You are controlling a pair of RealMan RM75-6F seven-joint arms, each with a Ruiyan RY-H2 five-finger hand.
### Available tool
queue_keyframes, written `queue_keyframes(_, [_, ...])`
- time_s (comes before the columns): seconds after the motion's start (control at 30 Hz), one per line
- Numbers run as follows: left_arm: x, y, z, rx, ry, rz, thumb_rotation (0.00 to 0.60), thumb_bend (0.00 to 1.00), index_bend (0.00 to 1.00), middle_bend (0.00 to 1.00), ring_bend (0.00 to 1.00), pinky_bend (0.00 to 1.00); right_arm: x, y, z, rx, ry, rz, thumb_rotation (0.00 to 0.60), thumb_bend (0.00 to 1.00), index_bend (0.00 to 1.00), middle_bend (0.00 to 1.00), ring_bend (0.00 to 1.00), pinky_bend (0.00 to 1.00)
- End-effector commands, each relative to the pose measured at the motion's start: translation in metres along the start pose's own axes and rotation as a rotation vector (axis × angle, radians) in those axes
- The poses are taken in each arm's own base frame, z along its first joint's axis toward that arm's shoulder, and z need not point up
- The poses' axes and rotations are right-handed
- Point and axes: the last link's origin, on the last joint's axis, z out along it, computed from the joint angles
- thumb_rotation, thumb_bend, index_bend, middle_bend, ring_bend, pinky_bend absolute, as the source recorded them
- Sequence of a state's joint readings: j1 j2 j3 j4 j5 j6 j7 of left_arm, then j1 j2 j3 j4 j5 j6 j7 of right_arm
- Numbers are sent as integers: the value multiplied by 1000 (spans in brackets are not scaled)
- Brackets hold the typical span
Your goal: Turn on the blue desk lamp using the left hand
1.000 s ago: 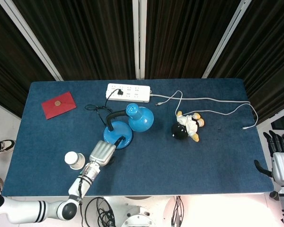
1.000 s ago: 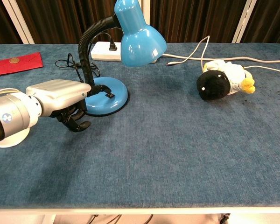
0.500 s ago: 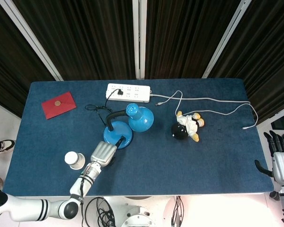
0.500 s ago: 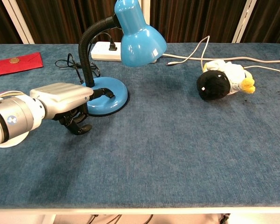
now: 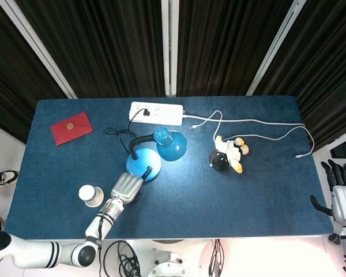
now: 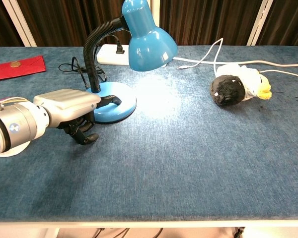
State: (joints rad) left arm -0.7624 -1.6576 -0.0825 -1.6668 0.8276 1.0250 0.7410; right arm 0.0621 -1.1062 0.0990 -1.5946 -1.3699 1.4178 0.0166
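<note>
The blue desk lamp (image 6: 148,43) stands on a round blue base (image 6: 120,108) with a black gooseneck, and its shade throws a bright patch of light on the cloth. In the head view the lamp (image 5: 168,143) sits mid-table. My left hand (image 6: 72,111) lies just left of the base, one finger stretched out onto the base's top where the switch is, the other fingers curled under. The same left hand (image 5: 126,187) shows below the base from above. My right hand (image 5: 341,193) hangs off the table's right edge, fingers apart, holding nothing.
A black, white and yellow plush toy (image 6: 237,87) lies right of the lamp. A white power strip (image 5: 156,113) with the lamp's plug and a white cable (image 5: 259,122) runs along the back. A red envelope (image 5: 71,127) and a white cup (image 5: 91,195) are on the left.
The lamp has come on: a bright patch now lies under the shade. My left hand's finger has stayed on the base's switch area; the hand shifted only slightly.
</note>
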Motion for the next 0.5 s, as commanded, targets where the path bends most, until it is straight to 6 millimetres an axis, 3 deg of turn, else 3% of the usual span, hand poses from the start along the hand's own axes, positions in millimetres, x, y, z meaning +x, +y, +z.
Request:
queue_keyframes(0.03, [-1,0,1,-1,-5,3,600,413,135,839,789,805,0,0,0,-2,0,1,600,221,0,0,0,0])
queue_keyframes(0.3, [4,3,-1,-13,41,-7,600,413,131,839,789,805,0,1,1,-3,0,2,600,221,0,0,0,0])
queue_keyframes(0.5, [19,8,-26,-49,153,11,600,410,90,837,787,805,1,2,1,-2,7,7,600,222,0,0,0,0])
